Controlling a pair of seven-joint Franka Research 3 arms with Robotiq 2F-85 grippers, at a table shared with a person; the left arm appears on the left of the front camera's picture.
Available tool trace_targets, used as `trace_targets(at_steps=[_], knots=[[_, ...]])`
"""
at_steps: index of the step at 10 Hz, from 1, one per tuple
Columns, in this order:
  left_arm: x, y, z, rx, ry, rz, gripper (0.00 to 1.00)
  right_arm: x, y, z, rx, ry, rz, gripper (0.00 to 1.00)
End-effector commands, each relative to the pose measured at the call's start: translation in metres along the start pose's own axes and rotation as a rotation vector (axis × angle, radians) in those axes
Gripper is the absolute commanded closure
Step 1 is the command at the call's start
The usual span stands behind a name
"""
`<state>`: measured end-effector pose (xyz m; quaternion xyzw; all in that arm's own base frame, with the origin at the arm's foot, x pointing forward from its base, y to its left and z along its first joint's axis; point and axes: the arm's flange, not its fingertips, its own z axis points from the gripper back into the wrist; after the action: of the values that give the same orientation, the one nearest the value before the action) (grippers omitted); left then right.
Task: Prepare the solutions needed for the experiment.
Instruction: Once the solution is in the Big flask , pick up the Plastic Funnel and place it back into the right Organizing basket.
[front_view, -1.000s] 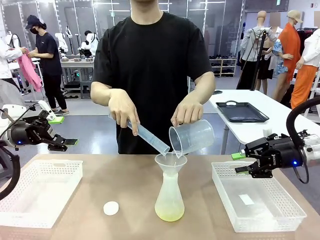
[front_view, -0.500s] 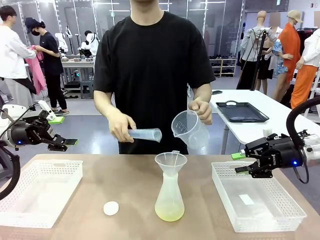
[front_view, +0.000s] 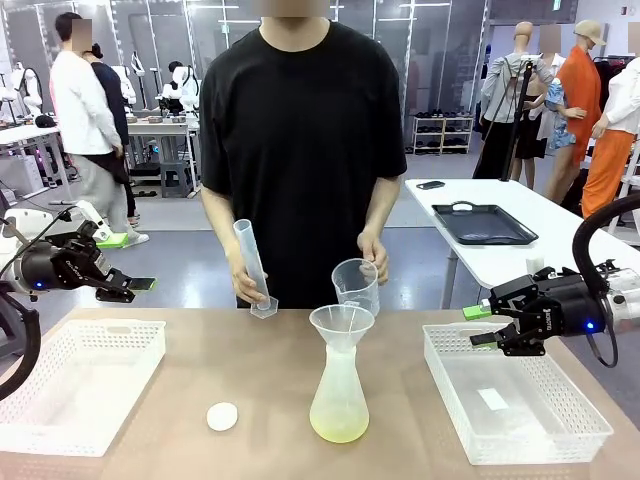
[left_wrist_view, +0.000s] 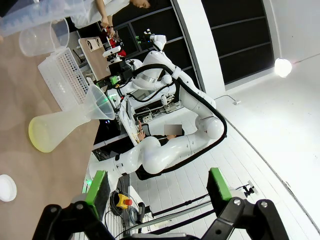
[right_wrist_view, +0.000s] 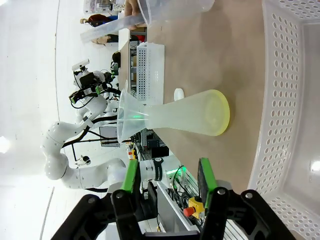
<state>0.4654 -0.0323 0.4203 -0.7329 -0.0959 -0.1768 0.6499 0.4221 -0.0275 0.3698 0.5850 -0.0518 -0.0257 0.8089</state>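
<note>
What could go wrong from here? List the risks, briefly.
1. The funnel sits atop the narrow-necked flask. A knock could tip both and spill the solution.
2. The tall cylinder leans in the person's hand near the far edge of the table. It could topple.
3. The cap lies apart from the flask, so the flask is open to splashes.

A robotics lab doing wet-bench work: white robot arms (left_wrist_view: 165, 152) flank a tan desk (front_view: 250, 360) bearing a flask (front_view: 338, 385) of yellow solution (front_view: 338, 430) under a funnel (front_view: 341, 325), a person (front_view: 300, 130) at the far side holds a beaker (front_view: 357, 287) and a cylinder (front_view: 248, 255), and behind stand more desks (front_view: 565, 215), glass partitions (front_view: 440, 50) and a grey floor (front_view: 170, 270).
</note>
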Motion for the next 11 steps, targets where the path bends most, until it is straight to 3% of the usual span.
trace_targets(at_steps=[1, 4, 11], knots=[[0.001, -0.001, -0.001, -0.001, 0.001, -0.008, 0.00, -0.001, 0.002, 0.000, 0.005, -0.003, 0.014, 0.41], [0.001, -0.001, -0.001, -0.001, 0.001, -0.008, 0.00, 0.000, 0.000, 0.000, 0.000, 0.000, 0.000, 0.41], [0.001, -0.001, -0.001, -0.001, 0.001, -0.008, 0.00, -0.028, 0.105, -0.051, -0.284, 0.006, 0.304, 0.41]])
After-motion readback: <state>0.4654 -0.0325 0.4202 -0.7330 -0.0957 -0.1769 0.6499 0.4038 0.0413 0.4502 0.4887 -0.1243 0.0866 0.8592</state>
